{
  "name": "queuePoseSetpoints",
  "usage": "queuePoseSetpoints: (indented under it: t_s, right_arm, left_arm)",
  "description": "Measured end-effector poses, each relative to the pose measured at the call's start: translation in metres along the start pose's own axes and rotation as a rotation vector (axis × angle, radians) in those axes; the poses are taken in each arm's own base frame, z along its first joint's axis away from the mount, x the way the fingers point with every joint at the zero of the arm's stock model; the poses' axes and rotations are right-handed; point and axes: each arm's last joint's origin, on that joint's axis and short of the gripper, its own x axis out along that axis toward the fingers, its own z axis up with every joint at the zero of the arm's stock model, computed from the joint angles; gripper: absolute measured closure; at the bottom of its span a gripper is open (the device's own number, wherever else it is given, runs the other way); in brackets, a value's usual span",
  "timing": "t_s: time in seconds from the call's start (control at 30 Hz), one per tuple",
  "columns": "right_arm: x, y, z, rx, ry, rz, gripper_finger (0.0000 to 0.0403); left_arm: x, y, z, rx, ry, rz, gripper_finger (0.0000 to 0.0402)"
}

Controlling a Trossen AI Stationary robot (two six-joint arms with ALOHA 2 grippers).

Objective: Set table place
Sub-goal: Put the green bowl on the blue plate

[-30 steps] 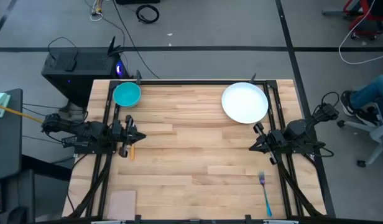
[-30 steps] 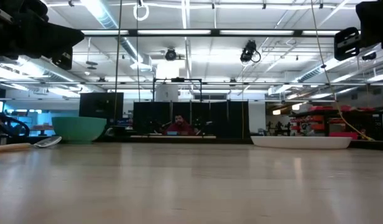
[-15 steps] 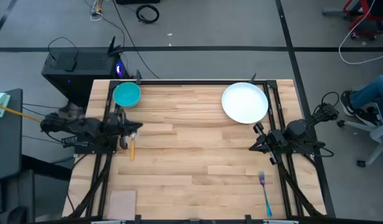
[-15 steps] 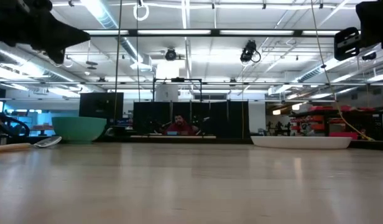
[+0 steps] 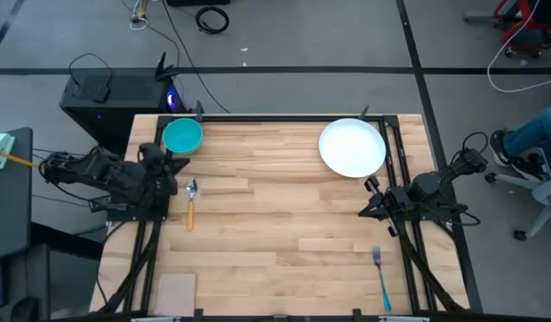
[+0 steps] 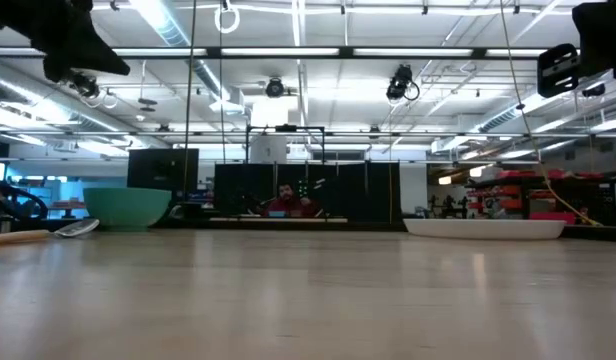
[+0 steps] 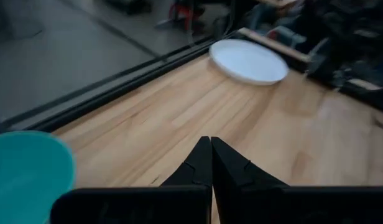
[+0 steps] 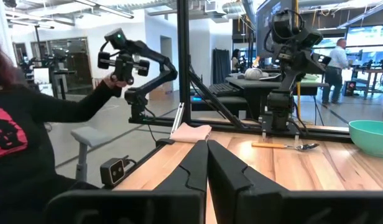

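Nothing is gathered yet: the plate [image 5: 352,148] is lying at the far right of the table [image 5: 284,224], the bowl [image 5: 182,136] at the far left corner, the spoon [image 5: 190,202] just near of it, the fork [image 5: 381,275] near the right front edge — all well apart. The left gripper [image 5: 164,166] is hanging empty with fingers pressed together beside the bowl, apparently choosing a first pick. The right gripper [image 5: 371,207], likewise clenched on nothing, is waiting by the plate — next, I judge, the fingers need spreading over the spoon or bowl.

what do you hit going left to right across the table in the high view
left gripper → teal bowl → orange-handled spoon → white plate → blue-handled fork → right gripper, though fork and right gripper nearly align.
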Motion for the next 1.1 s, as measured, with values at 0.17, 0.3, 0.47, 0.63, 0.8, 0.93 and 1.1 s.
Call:
queuePoseSetpoints:
  t_s: [0.17,0.3,0.47,0.63,0.8,0.93,1.1]
  right_arm:
    - [0.0,0.0,0.0,0.0,0.0,0.0,0.0385]
    - [0.0,0.0,0.0,0.0,0.0,-0.001,0.0385]
    - [0.0,0.0,0.0,0.0,0.001,0.0,0.0385]
    - [0.0,0.0,0.0,0.003,0.0,0.0,0.0385]
    - [0.0,0.0,0.0,0.007,0.001,-0.001,0.0385]
    - [0.0,0.0,0.0,0.007,0.001,0.0,0.0385]
    - [0.0,0.0,0.0,0.006,0.002,-0.001,0.0385]
  left_arm:
    - [0.004,-0.007,0.014,-0.029,0.082,0.143,0.0398]
    - [0.012,-0.01,0.023,-0.051,0.165,0.273,0.0398]
    - [0.028,-0.01,0.033,-0.089,0.259,0.358,0.0398]
    - [0.055,0.001,0.026,-0.152,0.359,0.513,0.0398]
    - [0.083,0.017,0.027,-0.187,0.462,0.569,0.0398]
    - [0.104,0.026,0.034,-0.209,0.467,0.515,0.0397]
    - [0.123,0.037,0.039,-0.213,0.444,0.504,0.0397]
